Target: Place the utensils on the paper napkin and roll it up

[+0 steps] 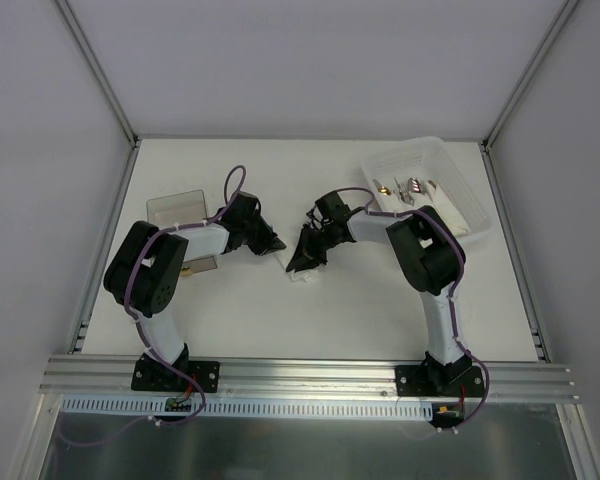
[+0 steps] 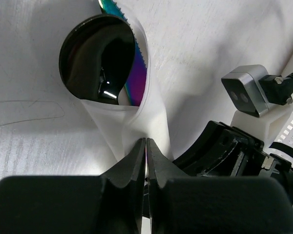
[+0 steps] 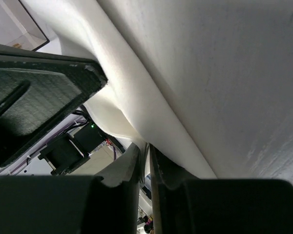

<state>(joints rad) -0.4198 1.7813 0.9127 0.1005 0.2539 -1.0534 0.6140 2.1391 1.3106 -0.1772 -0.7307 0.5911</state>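
Left gripper (image 2: pixel 145 142) is closed on the napkin (image 2: pixel 136 122), lying mid-table (image 1: pixel 360 310); right gripper (image 3: pixel 149 148) stands a slit apart at its fold, grip unclear.
If either lets go, the loose roll may unfold, and the spoon (image 2: pixel 95 56) and rainbow piece (image 2: pixel 139 73) may slide out. One napkin, one spoon, one rainbow piece, two grippers.

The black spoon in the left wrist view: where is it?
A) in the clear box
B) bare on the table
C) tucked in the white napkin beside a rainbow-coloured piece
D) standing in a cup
C: the black spoon pokes out of the folded paper napkin, the rainbow piece beside it.
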